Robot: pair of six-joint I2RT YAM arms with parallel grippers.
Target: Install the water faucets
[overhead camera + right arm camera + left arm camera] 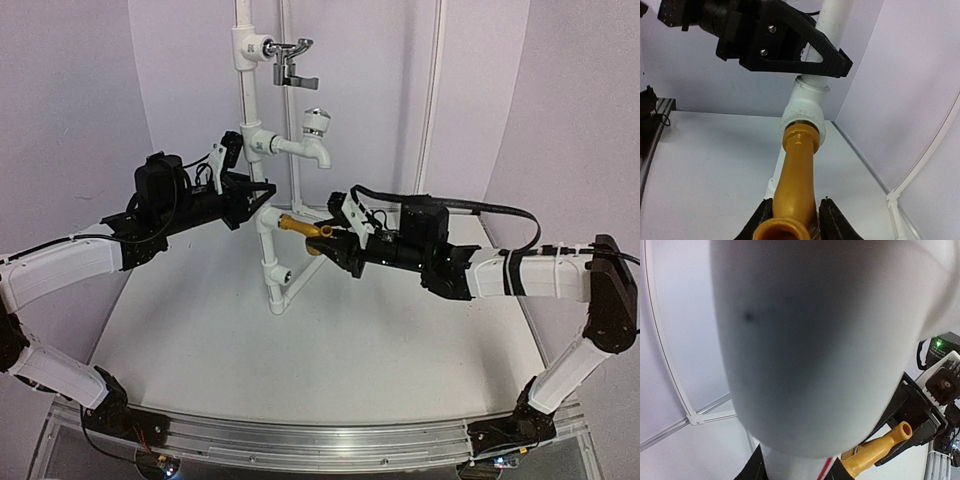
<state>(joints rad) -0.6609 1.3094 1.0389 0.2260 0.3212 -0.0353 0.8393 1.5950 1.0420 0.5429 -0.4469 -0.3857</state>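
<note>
The golden-brass water faucet (300, 227) lies level, its threaded end in a white tee (268, 216) on the upright pipe stand. In the right wrist view the faucet (797, 180) runs from that tee (803, 112) down to my right gripper (794, 225), whose fingers (836, 220) are closing on both of its sides near the spout. My left gripper (262, 197) is shut on the white pipe just above the tee. In the left wrist view the pipe fitting (815, 340) fills the frame, with the faucet (880, 447) at lower right.
Higher on the stand sit a white plastic tap (316, 135) and a chrome lever tap (292, 55). Below the brass faucet an empty tee socket (283, 273) faces right. White enclosure walls and a frame rail (920, 170) close in behind and to the right.
</note>
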